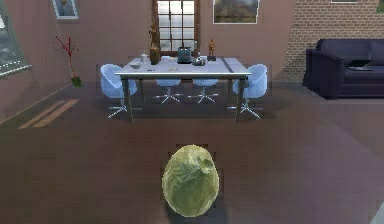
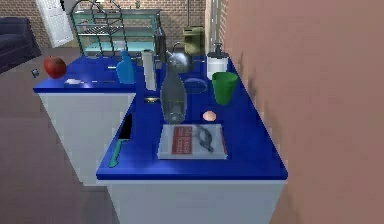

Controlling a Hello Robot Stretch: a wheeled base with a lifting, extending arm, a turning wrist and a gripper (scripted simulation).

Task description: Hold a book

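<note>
Book: a flat, white-edged book (image 2: 190, 141) with a red patch on its cover is seen lying on the blue counter (image 2: 250, 150), near the counter's front end in the arm side view.
Heading: its edges are set square with the counter's edges; the longer side and the spine cannot be told.
Neighbours: a grey bottle (image 2: 173, 95) is stood upright just behind it. A small pale egg-shaped thing (image 2: 209, 116) is placed near its far right corner, and a green cup (image 2: 225, 87) farther back by the wall (image 2: 310, 100).
Left edge: a green-handled knife (image 2: 119, 142) is laid along the counter's left rim, apart from the book.
Open room: bare blue top is left between book and wall, and before the front rim.
Gripper: its state cannot be told.
Ahead: brown floor (image 1: 90, 160) is pictured open up to a dining table (image 1: 225, 69); a yellow-green round thing (image 1: 190, 180) is up in the air above the floor close in front.
</note>
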